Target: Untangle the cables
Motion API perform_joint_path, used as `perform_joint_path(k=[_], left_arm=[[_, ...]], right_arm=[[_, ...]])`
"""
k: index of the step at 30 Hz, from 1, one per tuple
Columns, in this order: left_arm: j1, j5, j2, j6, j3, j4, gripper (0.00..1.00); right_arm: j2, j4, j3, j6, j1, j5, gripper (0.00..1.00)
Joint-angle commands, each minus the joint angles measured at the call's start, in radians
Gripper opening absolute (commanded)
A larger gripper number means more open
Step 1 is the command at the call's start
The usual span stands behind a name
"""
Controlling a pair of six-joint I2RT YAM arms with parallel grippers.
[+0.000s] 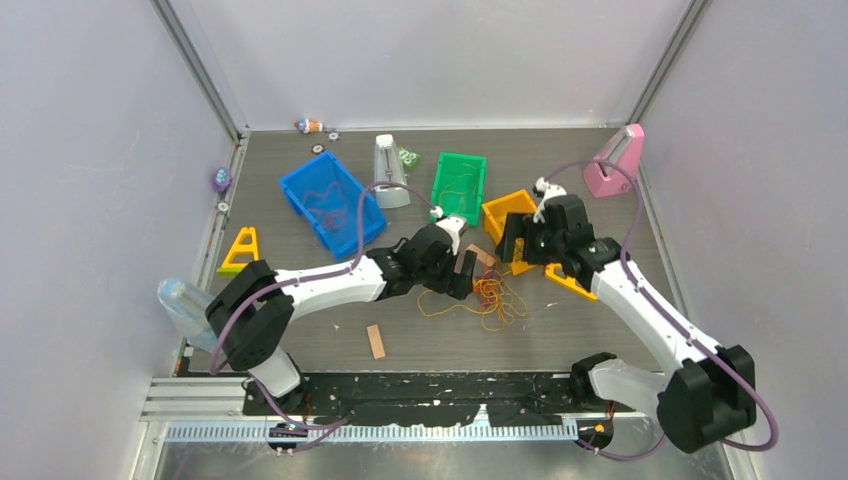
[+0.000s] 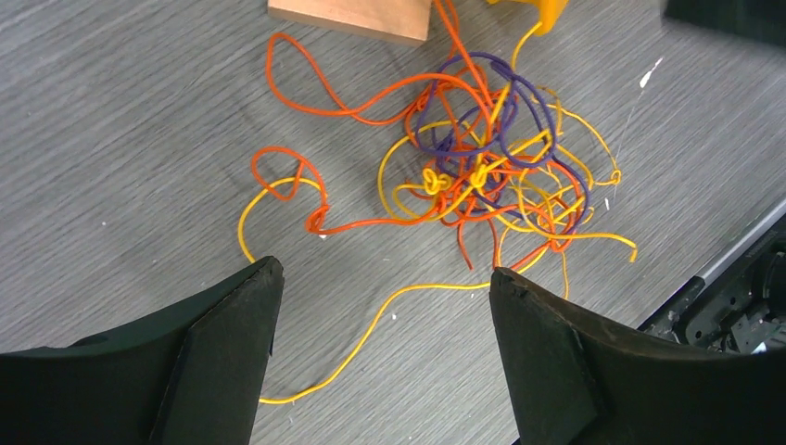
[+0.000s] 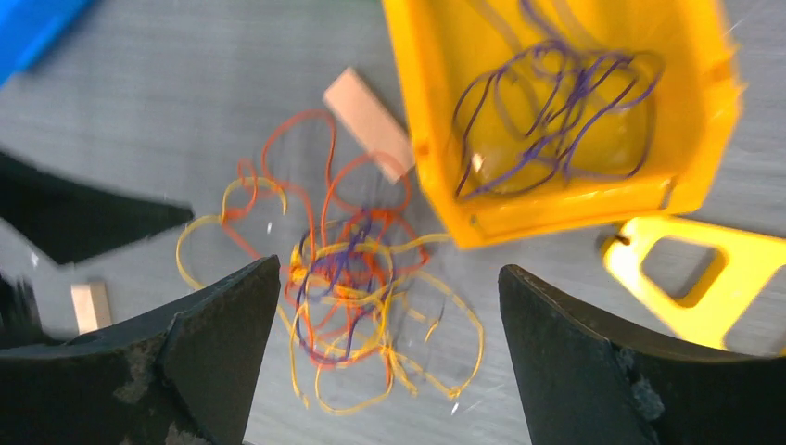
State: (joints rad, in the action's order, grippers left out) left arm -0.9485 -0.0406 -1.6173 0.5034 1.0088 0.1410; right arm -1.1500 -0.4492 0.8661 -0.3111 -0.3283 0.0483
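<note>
Both spread empty, left end effector (image 2: 385,271) and right end effector (image 3: 387,269) flank the cables (image 2: 482,181).

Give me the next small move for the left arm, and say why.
Probably lower the left end effector and close on the loose yellow strand. Its jaws are open and empty. The strand's tail lies on the table between them, apart from the tangle, so a gentle pull may draw it out without tightening the knot.
</note>
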Motion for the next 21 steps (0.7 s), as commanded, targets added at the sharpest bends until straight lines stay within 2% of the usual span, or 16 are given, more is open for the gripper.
perform_joint_path(k=[1, 4, 7, 14, 18, 20, 21], left_arm=[[0.039, 0.071, 0.031, 0.075, -0.061, -0.145, 0.82], [0.049, 0.061, 0.103, 0.095, -0.153, -0.249, 0.83], [0.055, 0.055, 0.166, 0.083, -0.212, -0.247, 0.83], [0.066, 0.002, 0.255, 0.038, -0.231, -0.040, 0.83], [0.065, 0.032, 0.238, -0.002, -0.198, 0.100, 0.83], [0.057, 0.068, 0.224, -0.026, -0.189, 0.116, 0.83], [0.047, 0.081, 0.217, -0.046, -0.185, 0.115, 0.82]], right_arm=[[0.129, 0.037, -0.133, -0.047, -0.028, 0.139, 0.91], [0.152, 0.063, -0.194, -0.051, -0.063, 0.173, 0.85], [0.119, 0.082, -0.208, -0.045, -0.109, 0.147, 0.82], [-0.028, 0.137, -0.192, -0.062, -0.219, 0.065, 0.77], [-0.089, 0.183, -0.205, -0.084, -0.246, 0.041, 0.71], [-0.111, 0.205, -0.208, -0.090, -0.249, 0.052, 0.63], [-0.117, 0.213, -0.210, -0.090, -0.250, 0.058, 0.51]])
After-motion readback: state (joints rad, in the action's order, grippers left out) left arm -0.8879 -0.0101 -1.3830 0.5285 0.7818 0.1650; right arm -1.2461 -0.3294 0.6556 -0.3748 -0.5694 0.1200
